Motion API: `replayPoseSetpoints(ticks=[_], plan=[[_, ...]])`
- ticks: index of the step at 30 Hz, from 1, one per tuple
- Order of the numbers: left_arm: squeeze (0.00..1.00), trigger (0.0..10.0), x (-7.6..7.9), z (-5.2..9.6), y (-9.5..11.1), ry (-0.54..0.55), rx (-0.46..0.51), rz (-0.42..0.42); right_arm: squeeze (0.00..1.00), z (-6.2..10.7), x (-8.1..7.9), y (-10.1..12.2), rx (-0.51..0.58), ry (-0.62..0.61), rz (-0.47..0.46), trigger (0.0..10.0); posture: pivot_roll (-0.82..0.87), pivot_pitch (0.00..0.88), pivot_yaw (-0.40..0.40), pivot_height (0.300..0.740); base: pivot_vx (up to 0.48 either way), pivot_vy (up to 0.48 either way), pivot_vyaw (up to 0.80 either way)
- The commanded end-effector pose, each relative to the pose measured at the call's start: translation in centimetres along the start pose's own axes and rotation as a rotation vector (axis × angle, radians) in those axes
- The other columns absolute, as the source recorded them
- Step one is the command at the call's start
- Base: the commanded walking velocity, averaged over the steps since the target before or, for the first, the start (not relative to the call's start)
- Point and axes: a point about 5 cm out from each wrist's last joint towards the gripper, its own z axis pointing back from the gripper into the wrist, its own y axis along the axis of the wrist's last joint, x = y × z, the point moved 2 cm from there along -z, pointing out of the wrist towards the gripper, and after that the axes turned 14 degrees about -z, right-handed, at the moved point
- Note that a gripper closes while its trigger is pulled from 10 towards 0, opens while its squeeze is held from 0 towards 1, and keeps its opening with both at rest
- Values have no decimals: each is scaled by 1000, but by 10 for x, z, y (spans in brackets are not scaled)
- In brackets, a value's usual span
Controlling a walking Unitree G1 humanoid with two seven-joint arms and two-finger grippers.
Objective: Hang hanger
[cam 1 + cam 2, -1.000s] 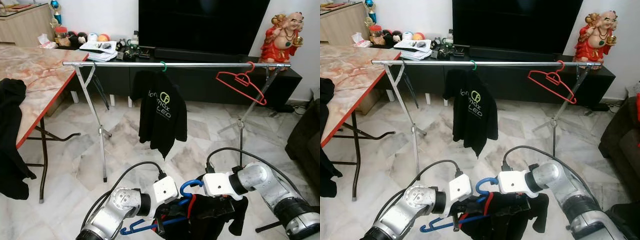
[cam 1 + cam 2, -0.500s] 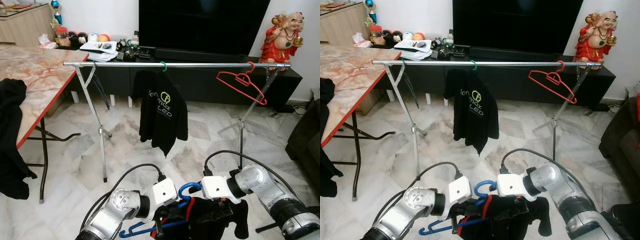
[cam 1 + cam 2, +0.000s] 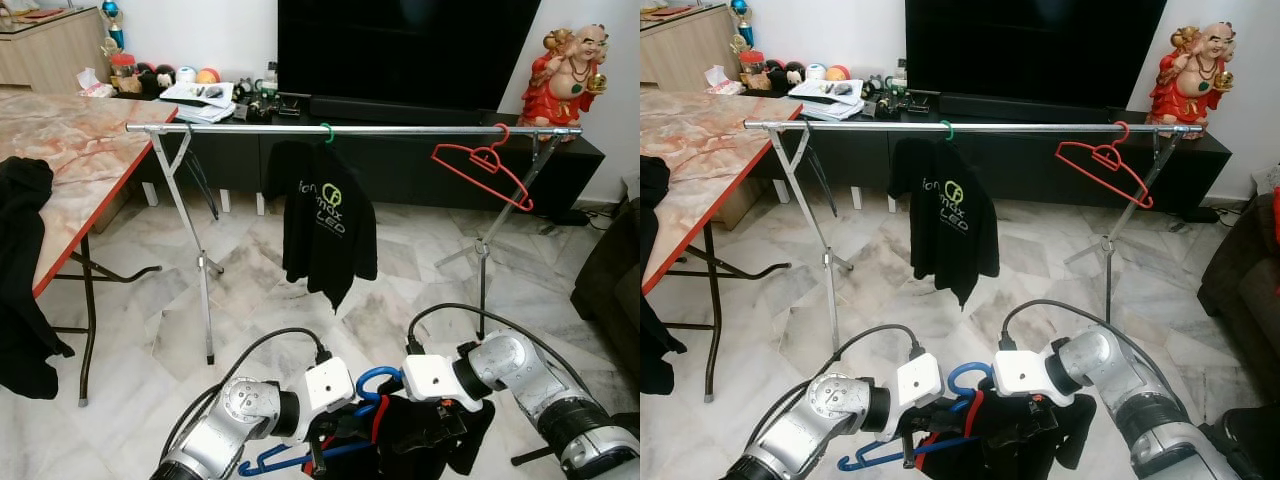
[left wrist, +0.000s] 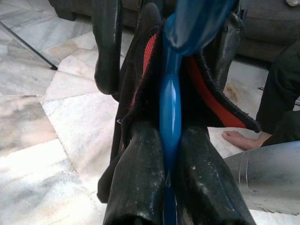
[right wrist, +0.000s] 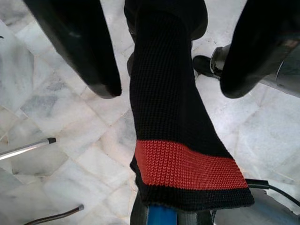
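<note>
A blue hanger with a black, red-trimmed garment on it is low in front of me. My left gripper is shut on the blue hanger just below its hook. My right gripper is open, its fingers on either side of the garment's red-banded collar without pressing it. Ahead stands a metal rail. On it hang a black printed T-shirt on a green hook and an empty red hanger.
A marble-topped table with black cloth draped over its edge stands at the left. A dark sofa is at the right, a TV cabinet and red statue behind the rail. A person's bare foot rests on the floor nearby.
My right arm has shifted slightly lower and closer to the left gripper, and the garment's hanging end has bunched up. The T-shirt on the rail has swung a little.
</note>
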Motion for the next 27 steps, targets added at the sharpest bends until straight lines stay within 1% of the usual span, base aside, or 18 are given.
replayPoseSetpoints(ticks=[1, 2, 8, 17, 27], plan=[[0, 10000, -9, -9, 34, 8, 105, -96, 0, -11, -7, -4, -31, 60, -3, 784, 49, 0, -95, 740, 0, 0, 0], [0, 10000, -9, -9, 35, 12, 108, -98, 0, -11, -8, -5, -33, 59, -9, 0, 50, 0, -97, 740, 0, 0, 0], [0, 10000, -11, -9, 38, 26, 119, -102, 0, -12, -6, -7, -33, 35, -32, 0, 53, 0, -101, 740, 0, 0, 0], [0, 10000, -12, -9, 40, 30, 128, -105, 0, -12, -6, -8, -29, 31, -42, 0, 50, 0, -101, 740, 0, 0, 0], [0, 10000, -18, -9, 48, 50, 156, -118, 0, -17, -10, -10, -29, 60, -52, 0, 53, 0, -106, 740, 0, 0, 0]])
